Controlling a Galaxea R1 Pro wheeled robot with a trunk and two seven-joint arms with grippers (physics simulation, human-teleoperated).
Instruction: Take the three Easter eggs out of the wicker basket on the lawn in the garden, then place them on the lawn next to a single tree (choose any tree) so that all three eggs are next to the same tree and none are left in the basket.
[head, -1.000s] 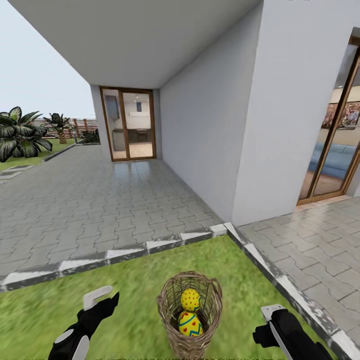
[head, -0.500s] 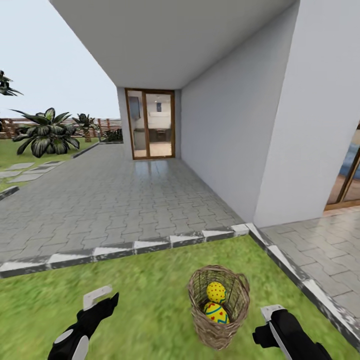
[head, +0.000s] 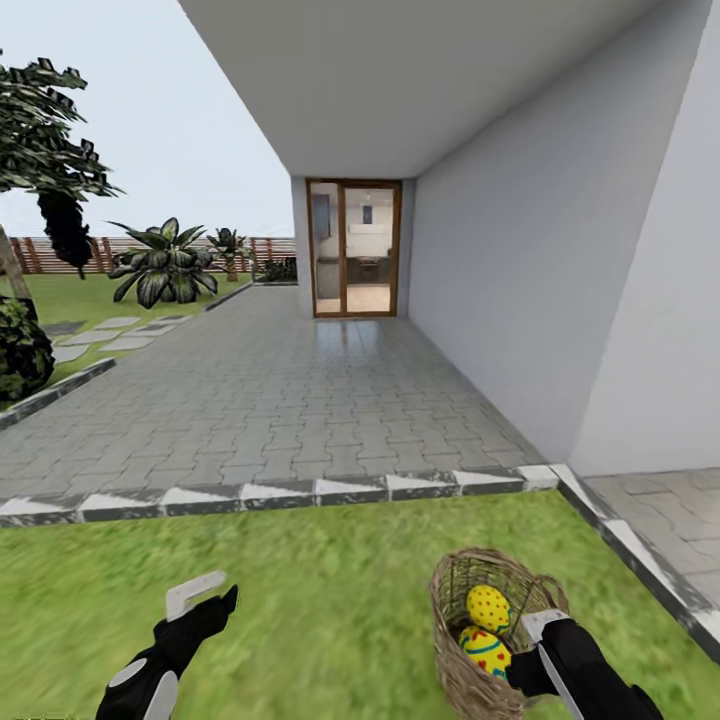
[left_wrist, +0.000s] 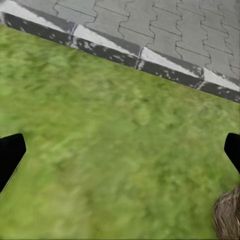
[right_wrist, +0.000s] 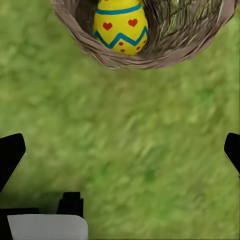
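**Eggs wait in the basket**

Eggs (head: 488, 607) sit in the brown basket (head: 455, 640) on the grass (head: 330, 600), lower right of the head view. They are yellow with red dots and blue zigzags. The right gripper (head: 528, 640) is nearest, just beside the basket, fingers spread and empty. The left gripper (head: 205, 595) is empty too, well apart.

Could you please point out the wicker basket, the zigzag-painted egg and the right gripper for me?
wicker basket (head: 462, 668): head view, on its woven outer wall.
zigzag-painted egg (right_wrist: 121, 27): right wrist view, on its yellow middle.
right gripper (head: 536, 625): head view, on its white fingertip.
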